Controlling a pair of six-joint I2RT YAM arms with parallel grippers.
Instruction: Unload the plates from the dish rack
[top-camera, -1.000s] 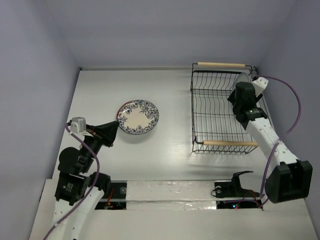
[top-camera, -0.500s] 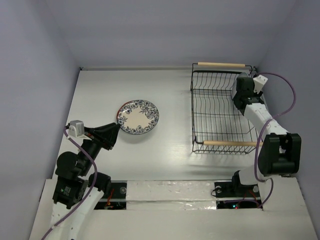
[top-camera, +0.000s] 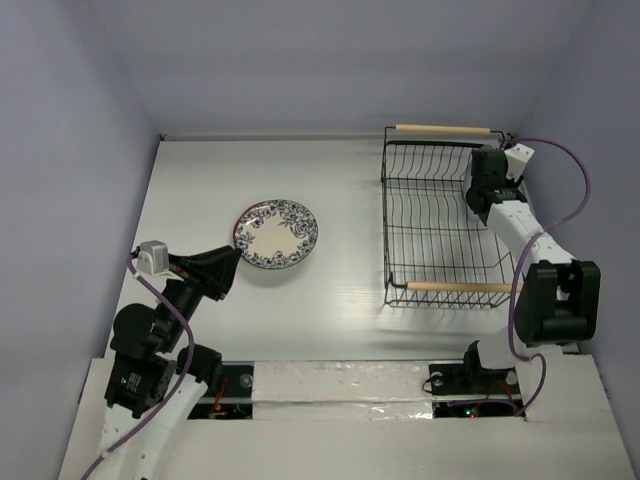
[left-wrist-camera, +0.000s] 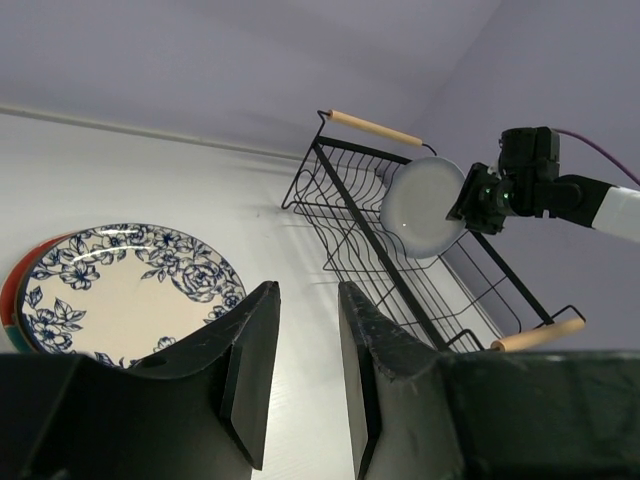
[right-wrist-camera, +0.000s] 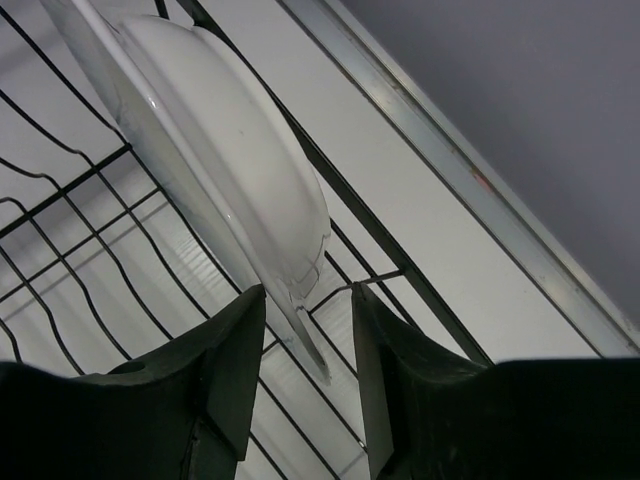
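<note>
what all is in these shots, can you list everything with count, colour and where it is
flowered plate: one, white with blue flowers, flat on the table, left of middle
red-rimmed plate: one, only a red and teal edge shows, under the flowered plate
white plate: one, standing on edge at the far right end of the rack
dish rack: one, black wire with two wooden handles, right side of the table
table: one, white
walls: pale purple, around the table
cables: two, purple, one along each arm
left gripper: black, open and empty, near the stacked plates
right gripper: black, open, fingers either side of the white plate's rim
</note>
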